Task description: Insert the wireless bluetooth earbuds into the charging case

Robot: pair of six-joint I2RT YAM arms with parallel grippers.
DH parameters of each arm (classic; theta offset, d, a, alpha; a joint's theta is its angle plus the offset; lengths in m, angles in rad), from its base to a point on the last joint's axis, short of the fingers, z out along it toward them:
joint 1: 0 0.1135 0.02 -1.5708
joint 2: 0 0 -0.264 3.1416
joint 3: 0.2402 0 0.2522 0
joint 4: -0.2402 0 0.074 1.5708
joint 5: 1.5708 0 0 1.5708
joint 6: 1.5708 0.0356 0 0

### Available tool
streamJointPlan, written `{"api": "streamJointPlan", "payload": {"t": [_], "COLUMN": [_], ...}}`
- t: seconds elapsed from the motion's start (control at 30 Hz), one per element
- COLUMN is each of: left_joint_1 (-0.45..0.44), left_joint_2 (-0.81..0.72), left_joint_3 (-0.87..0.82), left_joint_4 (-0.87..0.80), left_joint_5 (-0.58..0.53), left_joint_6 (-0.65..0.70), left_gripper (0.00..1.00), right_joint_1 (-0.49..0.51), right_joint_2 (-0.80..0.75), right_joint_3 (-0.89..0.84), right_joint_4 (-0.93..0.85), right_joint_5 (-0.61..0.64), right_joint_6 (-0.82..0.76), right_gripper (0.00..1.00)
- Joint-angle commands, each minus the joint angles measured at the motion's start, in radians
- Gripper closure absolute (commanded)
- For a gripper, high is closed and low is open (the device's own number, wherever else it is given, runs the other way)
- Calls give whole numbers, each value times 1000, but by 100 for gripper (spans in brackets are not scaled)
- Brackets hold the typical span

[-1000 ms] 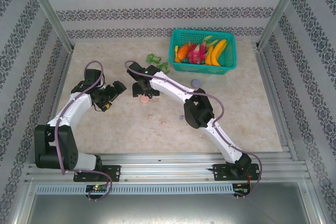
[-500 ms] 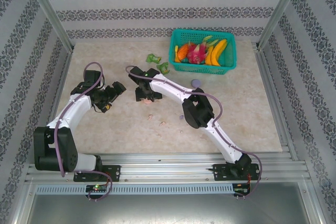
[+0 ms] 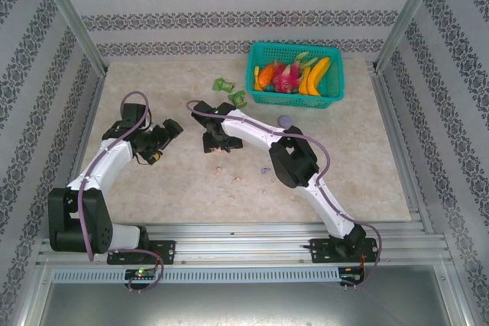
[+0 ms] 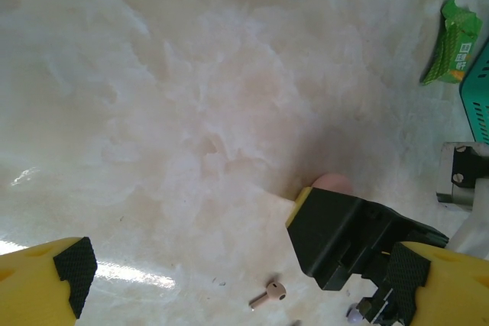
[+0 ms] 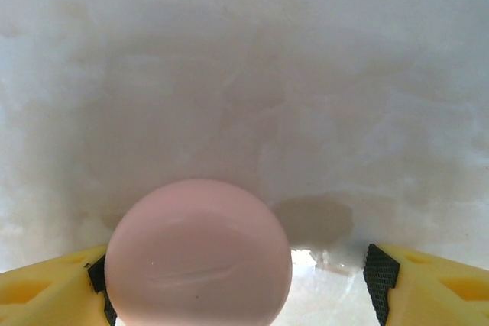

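R gripper (image 3: 216, 143) has shifted toward near edge of beige marbled worktop (image 3: 367, 158); fingers wide, astride round pale-pink plastic charging case (image 5: 199, 253), which sits off-centre. Centre before closing, else it may skid. L gripper (image 3: 164, 133) wide, empty. Tiny pale-pink plastic earbud (image 4: 269, 294) loose mid-worktop

Robot test booth in a lab, marble-look table (image 3: 153, 188) boxed in by patterned wallpaper walls (image 3: 229, 5) and bare metal posts (image 3: 69, 17), two white robot arms (image 3: 107, 154) bolted to a metal rail (image 3: 244, 250) at the table's near edge, basket (image 3: 294, 99) of bright fruit at the table's far right corner
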Motion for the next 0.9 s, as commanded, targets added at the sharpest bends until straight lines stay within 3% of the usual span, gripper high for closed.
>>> {"api": "streamJointPlan", "payload": {"t": [0.0, 0.23, 0.37, 0.53, 0.87], "left_joint_1": [-12, -12, -13, -12, -12], "left_joint_2": [-19, -12, -15, -19, -19], "left_joint_3": [-7, -5, -7, -13, -21], "left_joint_4": [24, 24, 20, 21, 29], "left_joint_5": [-8, -2, -1, -1, -7], "left_joint_6": [-19, -9, -2, 0, -8], "left_gripper": [0, 0, 0, 0, 0], "right_joint_1": [0, -11, -27, -25, -12], "right_joint_2": [-49, -2, 26, 23, 47], "right_joint_3": [18, 123, 148, 130, 126], "right_joint_4": [-26, -55, -47, -59, -65], "right_joint_5": [-2, -37, -115, -106, -87], "right_joint_6": [22, -38, -165, -256, -184], "right_gripper": [16, 16, 17, 17, 18]}}
